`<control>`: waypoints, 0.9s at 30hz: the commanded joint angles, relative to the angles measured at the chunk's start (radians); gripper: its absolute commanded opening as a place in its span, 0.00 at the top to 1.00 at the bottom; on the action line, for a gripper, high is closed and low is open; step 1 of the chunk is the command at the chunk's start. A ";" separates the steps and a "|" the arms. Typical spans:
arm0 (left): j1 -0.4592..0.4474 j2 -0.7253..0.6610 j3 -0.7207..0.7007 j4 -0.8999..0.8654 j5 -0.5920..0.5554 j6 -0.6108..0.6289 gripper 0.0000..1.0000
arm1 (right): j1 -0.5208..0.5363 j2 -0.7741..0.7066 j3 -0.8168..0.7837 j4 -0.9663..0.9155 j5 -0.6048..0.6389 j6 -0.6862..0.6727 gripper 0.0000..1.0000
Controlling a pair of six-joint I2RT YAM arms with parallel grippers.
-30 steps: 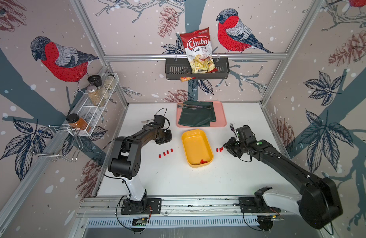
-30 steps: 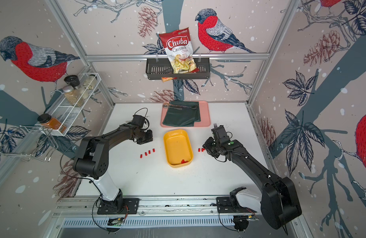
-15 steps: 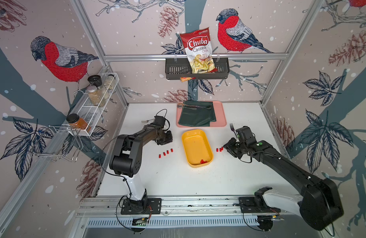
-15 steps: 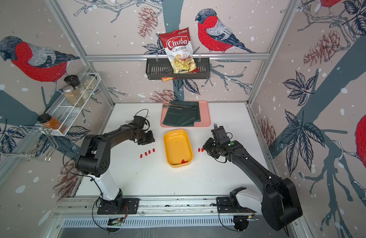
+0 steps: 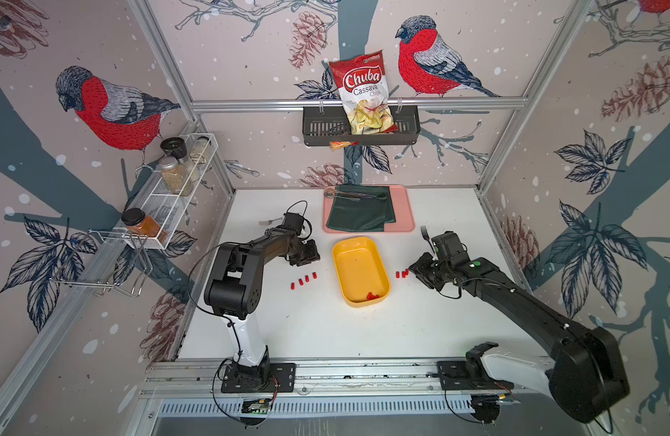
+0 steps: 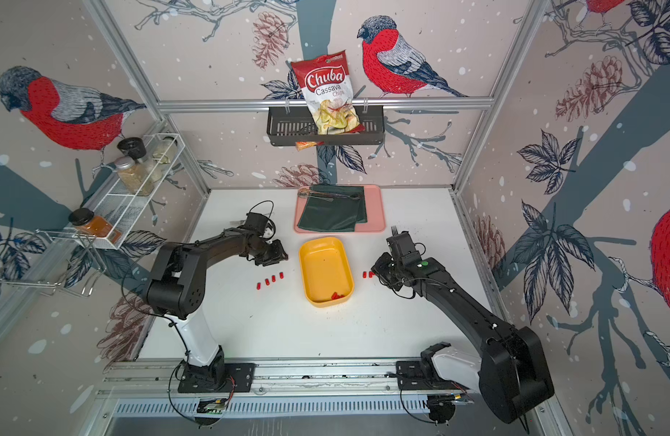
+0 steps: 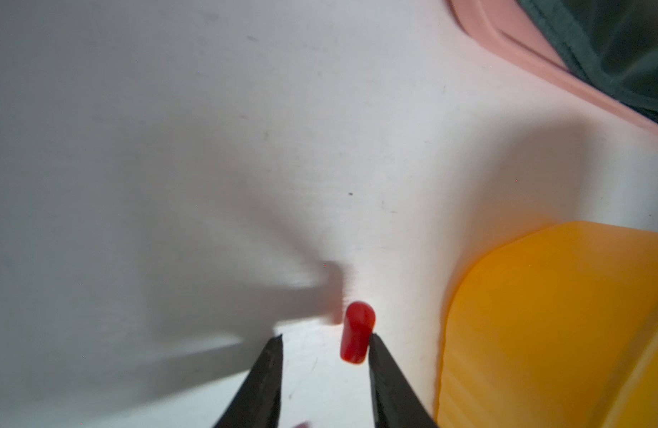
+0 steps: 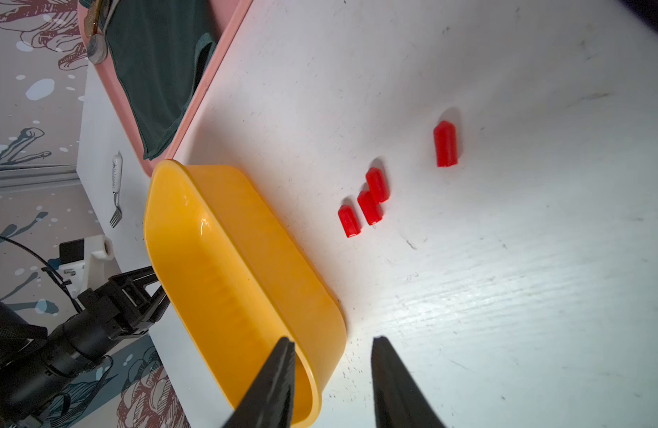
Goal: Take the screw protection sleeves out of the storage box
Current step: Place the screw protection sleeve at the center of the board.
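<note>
Left pincer point(image 7: 325, 336): jaws apart, one sleeve point(image 7: 357, 333) loose beside one jaw. Right pincer point(image 8: 333, 339): apart, empty. Most sleeves point(image 5: 303, 280) out; a few point(image 5: 371, 296) left in storage box point(image 5: 358, 264).

Bright red screw protection sleeves point(image 5: 306, 278), yellow-orange storage box point(image 5: 358, 264), white table point(image 5: 326, 332).
Farther off, a pink tray point(image 5: 406, 211) carries a dark green cloth point(image 5: 360, 217) (the walls point(image 5: 99, 207) are patterned with red-breasted grey birds, pinecones and dark blue leaves).
</note>
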 commanded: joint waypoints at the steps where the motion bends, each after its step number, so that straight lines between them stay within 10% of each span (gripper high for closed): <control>1: 0.005 0.023 0.005 -0.025 -0.013 0.023 0.59 | 0.003 -0.005 -0.004 -0.008 0.013 0.002 0.61; 27: -0.002 0.075 0.072 -0.301 -0.344 0.175 0.32 | 0.015 0.015 -0.021 0.033 -0.012 0.008 0.59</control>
